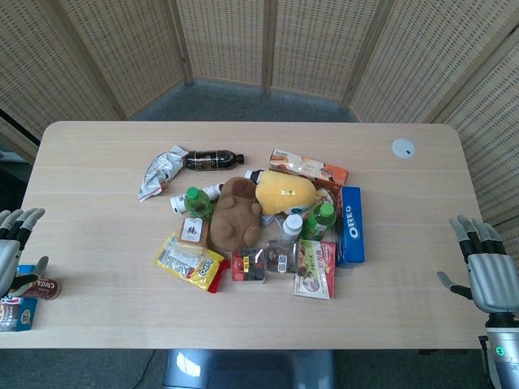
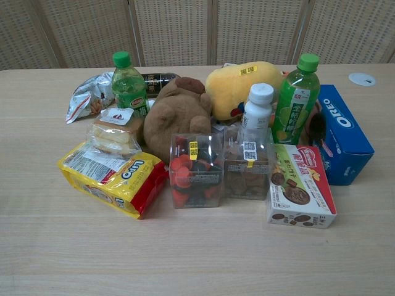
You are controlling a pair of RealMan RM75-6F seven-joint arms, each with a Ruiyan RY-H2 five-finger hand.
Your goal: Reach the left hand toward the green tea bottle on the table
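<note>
Fingers of left robot hand point(image 1: 15, 243) spread wide — holding nothing, well apart from green tea bottle point(image 1: 195, 203).

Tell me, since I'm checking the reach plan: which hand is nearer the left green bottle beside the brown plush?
Left. The left hand rests at the table's left edge; the right hand sits at the far right edge, farther from the green bottle.

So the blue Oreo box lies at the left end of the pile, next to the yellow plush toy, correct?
Not quite. The blue Oreo box lies at the right end of the pile, as the head view shows. It is indeed near the yellow plush toy.
</note>
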